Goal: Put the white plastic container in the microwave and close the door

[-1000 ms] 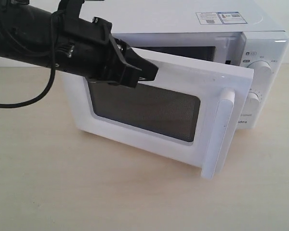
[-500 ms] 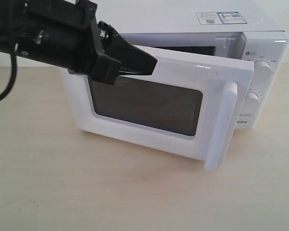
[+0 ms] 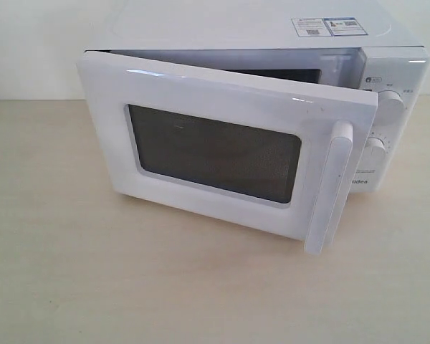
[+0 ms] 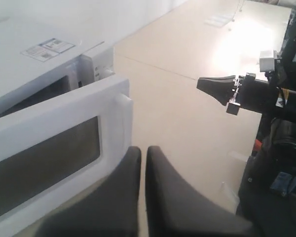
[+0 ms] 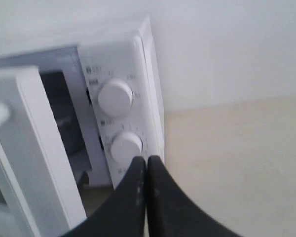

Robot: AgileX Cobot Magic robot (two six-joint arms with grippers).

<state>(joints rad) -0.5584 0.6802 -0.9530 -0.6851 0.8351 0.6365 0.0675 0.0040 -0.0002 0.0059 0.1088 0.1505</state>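
The black left arm that was at the top edge of the white side-hinged door with its dark window has left the exterior view. The door stands ajar on the white boxy microwave at the far edge of the pale wooden table. The left gripper and the right gripper each have their fingers pressed together on nothing, and the white plastic container shows in no view, so it is presumably inside with only a final push on the door left.

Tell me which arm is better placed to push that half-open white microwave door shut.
Probably left. The shut left gripper sits before the white side-hinged door's dark-windowed face, so a forward push could swing it closed. The right gripper, also shut, points at the round white dials, beside the door's free edge.
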